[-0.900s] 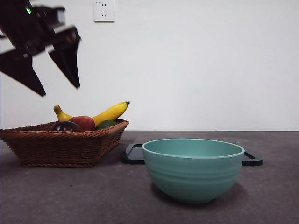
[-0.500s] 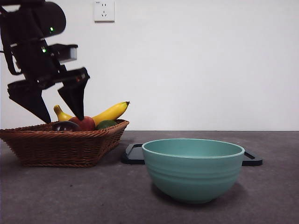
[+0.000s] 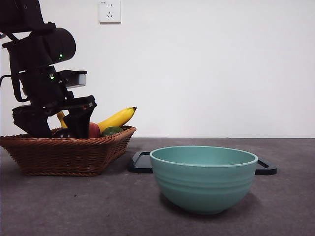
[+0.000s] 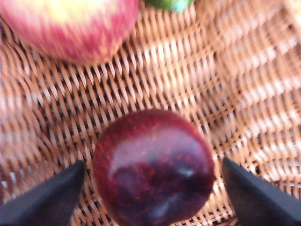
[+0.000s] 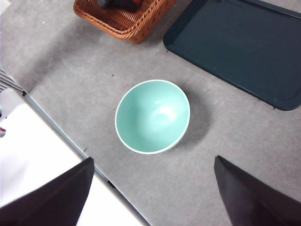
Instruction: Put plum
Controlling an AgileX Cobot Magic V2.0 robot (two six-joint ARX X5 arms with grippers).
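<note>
The plum (image 4: 154, 167) was glossy, dark maroon with fine red speckles, and lay on the woven floor of the wicker basket (image 3: 69, 152) near a red-and-yellow apple (image 4: 70, 28). The left pincer (image 4: 153, 188) was spread open, one jaw on each side of it. The right pincer (image 5: 155, 193) hung open off to the side of the teal bowl (image 5: 153, 116).

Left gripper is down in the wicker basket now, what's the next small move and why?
Probably close the left gripper on the glossy dark purple-maroon plum. The left wrist view shows its open jaws on either side of the plum, which lies on the brown wicker basket floor, apart from the red-and-yellow apple. The right gripper waits open off to the side of the teal bowl.
</note>
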